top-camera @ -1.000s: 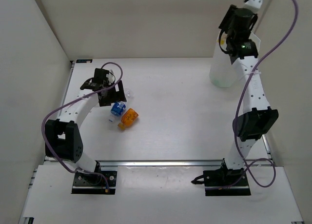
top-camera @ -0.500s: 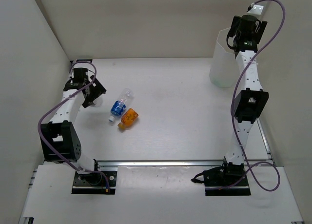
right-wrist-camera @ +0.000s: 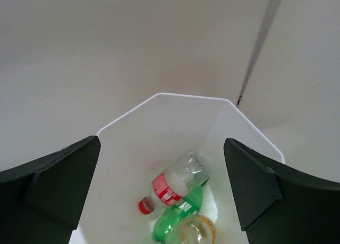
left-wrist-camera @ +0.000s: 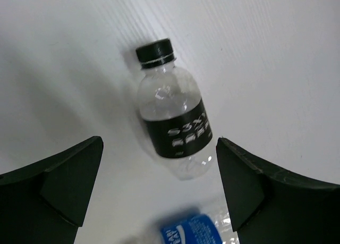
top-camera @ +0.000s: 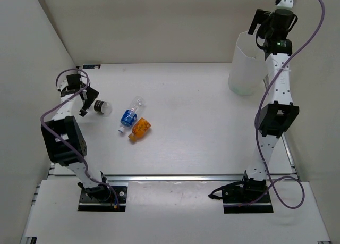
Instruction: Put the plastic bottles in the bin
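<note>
A clear bottle with a dark label (left-wrist-camera: 174, 124) and black cap lies on the table, ahead of and between the fingers of my open left gripper (left-wrist-camera: 159, 143), untouched. In the top view this bottle (top-camera: 101, 107) rests just right of the left gripper (top-camera: 88, 102). A blue-labelled bottle (top-camera: 129, 115) and an orange bottle (top-camera: 141, 128) lie side by side further right. The blue label (left-wrist-camera: 191, 230) shows at the bottom of the left wrist view. My right gripper (right-wrist-camera: 162, 142) hangs open and empty above the bin (right-wrist-camera: 159, 97), which holds a red-labelled bottle (right-wrist-camera: 174, 186), a green one (right-wrist-camera: 178, 216) and a yellowish one (right-wrist-camera: 195, 233).
The bin (top-camera: 245, 63) stands at the table's far right, against the back wall. A side wall (top-camera: 37, 68) runs close along the left arm. The right arm reaches up tall beside the bin.
My right gripper has opened above the bin and moved down and right. My left arm has swung left, away from the blue and orange bottles, uncovering the dark-labelled bottle.
</note>
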Tool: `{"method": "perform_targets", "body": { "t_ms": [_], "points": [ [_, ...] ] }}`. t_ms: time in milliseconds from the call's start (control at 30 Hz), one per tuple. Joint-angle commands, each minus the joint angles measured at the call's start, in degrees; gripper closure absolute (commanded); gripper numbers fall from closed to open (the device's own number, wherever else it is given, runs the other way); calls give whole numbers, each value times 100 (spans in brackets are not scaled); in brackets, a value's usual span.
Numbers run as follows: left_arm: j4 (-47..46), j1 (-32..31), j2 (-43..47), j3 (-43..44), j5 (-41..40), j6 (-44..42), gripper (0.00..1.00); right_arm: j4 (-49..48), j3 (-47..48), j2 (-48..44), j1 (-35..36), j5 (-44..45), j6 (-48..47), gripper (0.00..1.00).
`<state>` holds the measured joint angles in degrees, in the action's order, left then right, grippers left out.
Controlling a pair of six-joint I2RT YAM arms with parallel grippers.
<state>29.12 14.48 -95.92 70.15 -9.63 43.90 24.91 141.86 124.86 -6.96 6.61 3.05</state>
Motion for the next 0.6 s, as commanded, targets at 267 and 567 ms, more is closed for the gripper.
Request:
{"method": "perform_targets", "body": {
  "t_ms": [267, 567],
  "points": [
    [-399, 81, -1340, 806, 75, 444, 2, 541, -607, -1455, 37, -1153, 275, 1],
    [-460, -6, -1764, 764, 541, 347, 20, 700, -1282, -2096, 177, -1425, 319, 0]
  ]
}}
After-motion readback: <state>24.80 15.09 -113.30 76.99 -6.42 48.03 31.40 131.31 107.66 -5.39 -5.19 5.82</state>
